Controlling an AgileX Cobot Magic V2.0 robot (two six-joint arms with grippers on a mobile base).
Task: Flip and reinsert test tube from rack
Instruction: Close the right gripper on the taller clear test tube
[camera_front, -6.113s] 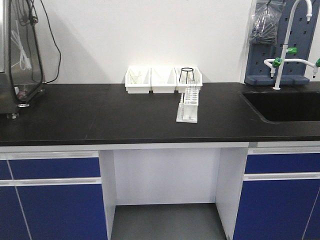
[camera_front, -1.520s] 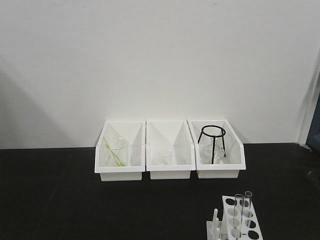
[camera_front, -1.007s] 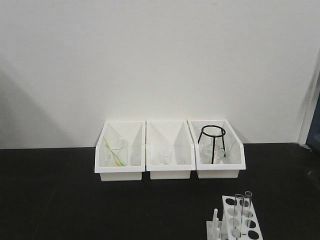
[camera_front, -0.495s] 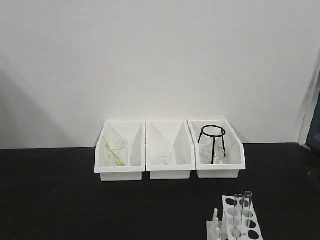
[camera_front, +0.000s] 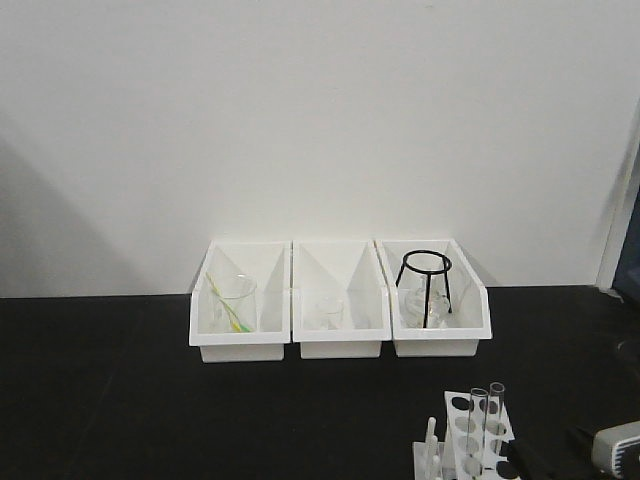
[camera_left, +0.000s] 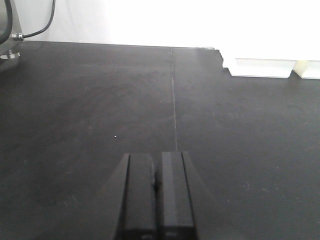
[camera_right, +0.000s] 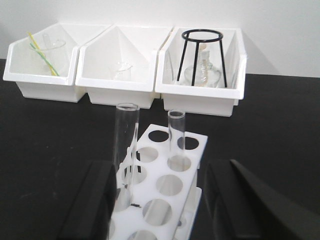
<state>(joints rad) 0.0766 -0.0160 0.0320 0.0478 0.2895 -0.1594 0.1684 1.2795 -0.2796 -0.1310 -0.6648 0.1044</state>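
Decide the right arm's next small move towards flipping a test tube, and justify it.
Probably ease the right gripper forward until its open jaws flank the nearer test tube: it stands upright in the rack, ungrasped, just ahead.

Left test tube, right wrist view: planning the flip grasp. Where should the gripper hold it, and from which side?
I'd grip the left tube on its bare glass above the rack, coming from the camera side with the open right gripper straddling it. It stands upright, that stretch is exposed, and the other tube stands apart to its right.
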